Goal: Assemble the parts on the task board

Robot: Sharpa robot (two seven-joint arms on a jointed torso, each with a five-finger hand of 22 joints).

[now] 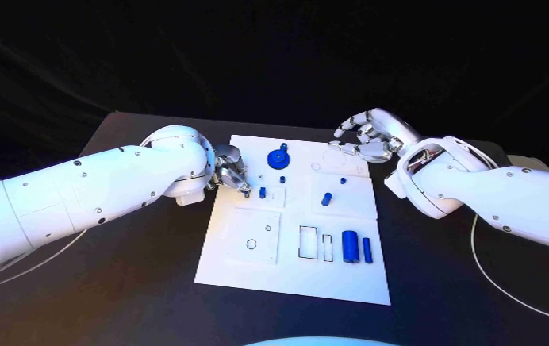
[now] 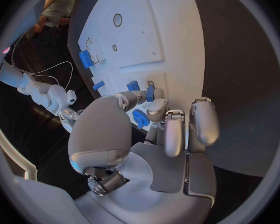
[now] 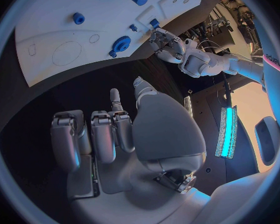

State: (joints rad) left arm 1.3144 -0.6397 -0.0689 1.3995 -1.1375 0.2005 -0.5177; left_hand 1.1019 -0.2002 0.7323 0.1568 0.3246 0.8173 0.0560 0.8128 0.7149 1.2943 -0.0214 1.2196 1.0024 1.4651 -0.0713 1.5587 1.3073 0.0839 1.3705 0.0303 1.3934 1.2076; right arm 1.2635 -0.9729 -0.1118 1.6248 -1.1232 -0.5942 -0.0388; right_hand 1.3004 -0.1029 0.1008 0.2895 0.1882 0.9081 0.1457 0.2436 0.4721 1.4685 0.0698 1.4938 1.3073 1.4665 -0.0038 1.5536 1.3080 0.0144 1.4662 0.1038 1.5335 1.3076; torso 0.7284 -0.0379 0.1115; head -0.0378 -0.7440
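Note:
The white task board [image 1: 246, 263] lies mid-table. On it are a blue gear [image 1: 278, 158], a small blue peg [image 1: 282, 178], a short blue piece [image 1: 262, 193], a blue block [image 1: 326, 199] and two blue bars [image 1: 349, 247] near the front. My left hand [image 1: 232, 173] hovers at the board's left edge with its fingertips pointing down at the short blue piece [image 2: 150, 93]. The piece sits between them, and the hand appears to grip it. My right hand [image 1: 368, 136] is raised over the board's far right corner, fingers curled together and empty.
Empty slots and round recesses mark the board's near half [image 1: 309, 243]. Black table surrounds the board. White cables [image 1: 492, 274] trail on the table at the right and at the left front.

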